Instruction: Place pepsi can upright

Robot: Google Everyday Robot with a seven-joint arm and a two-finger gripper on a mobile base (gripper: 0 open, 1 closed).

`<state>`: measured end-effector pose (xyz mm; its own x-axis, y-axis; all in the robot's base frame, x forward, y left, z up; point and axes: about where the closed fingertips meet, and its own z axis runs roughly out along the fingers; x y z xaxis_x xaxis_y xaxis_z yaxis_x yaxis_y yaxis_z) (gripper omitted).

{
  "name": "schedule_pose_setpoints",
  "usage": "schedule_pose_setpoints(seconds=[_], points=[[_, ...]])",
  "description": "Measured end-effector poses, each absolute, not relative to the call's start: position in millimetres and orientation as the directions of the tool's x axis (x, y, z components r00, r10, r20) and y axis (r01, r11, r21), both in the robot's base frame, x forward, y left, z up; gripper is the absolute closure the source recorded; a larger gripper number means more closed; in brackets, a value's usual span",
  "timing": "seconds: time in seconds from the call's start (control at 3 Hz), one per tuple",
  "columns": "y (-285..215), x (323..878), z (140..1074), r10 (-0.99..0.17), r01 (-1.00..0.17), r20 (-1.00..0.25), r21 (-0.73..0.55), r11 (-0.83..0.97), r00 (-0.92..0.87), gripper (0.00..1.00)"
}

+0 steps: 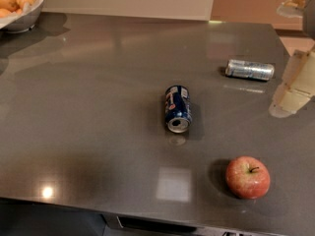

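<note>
One pepsi can [177, 108] we log lying on its side on the bench [88, 107], up-left of the apple [248, 177]; end effector [291, 96] hangs up-right of the apple, its jaws fully open.

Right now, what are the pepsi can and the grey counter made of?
The pepsi can looks like thin painted metal: glossy blue side, bare silver top. The counter seems polished stone or laminate, since it mirrors the lights. The gripper hangs at the right edge, right of the silver can.
</note>
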<state>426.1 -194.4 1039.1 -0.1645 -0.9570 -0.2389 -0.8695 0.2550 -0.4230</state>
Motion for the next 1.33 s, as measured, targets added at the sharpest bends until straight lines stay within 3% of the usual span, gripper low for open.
schedule_pose_setpoints(seconds=[0.67, 1.33], points=[[-187, 430, 1044, -0.963, -0.882, -0.237, -0.416, 0.22, -0.128, 0.0], [-140, 457, 1024, -0.95, -0.926, -0.285, -0.378, -0.012, 0.128, 0.0]])
